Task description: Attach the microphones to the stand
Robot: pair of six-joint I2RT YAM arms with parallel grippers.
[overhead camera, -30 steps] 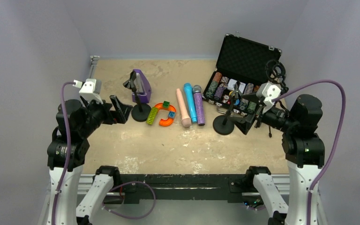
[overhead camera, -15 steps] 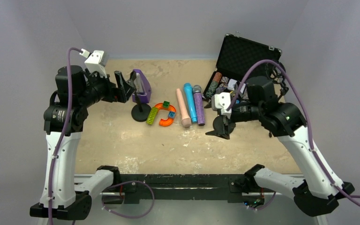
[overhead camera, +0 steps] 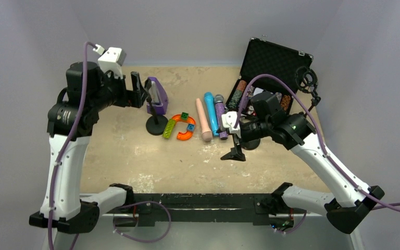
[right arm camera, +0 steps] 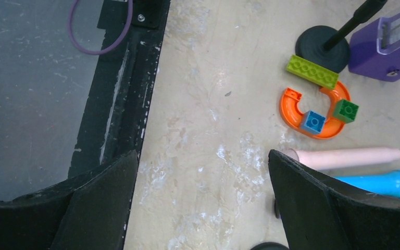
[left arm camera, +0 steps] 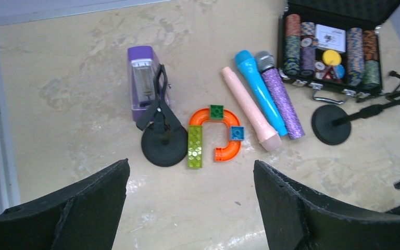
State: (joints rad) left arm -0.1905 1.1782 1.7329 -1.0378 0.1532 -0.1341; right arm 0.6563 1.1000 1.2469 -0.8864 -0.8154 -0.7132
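Overhead, both wrists: pink microphone [left arm camera: 247, 107] common.

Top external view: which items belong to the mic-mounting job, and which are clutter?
Job: pink microphone, blue microphone, purple microphone, clip stand, second stand.
Clutter: metronome, toy bricks, poker chip case.

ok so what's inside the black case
Stacks of striped poker chips in rows, a white card and a yellow disc with a few loose small pieces in the middle of the case. Whatever lies beneath them is covered.
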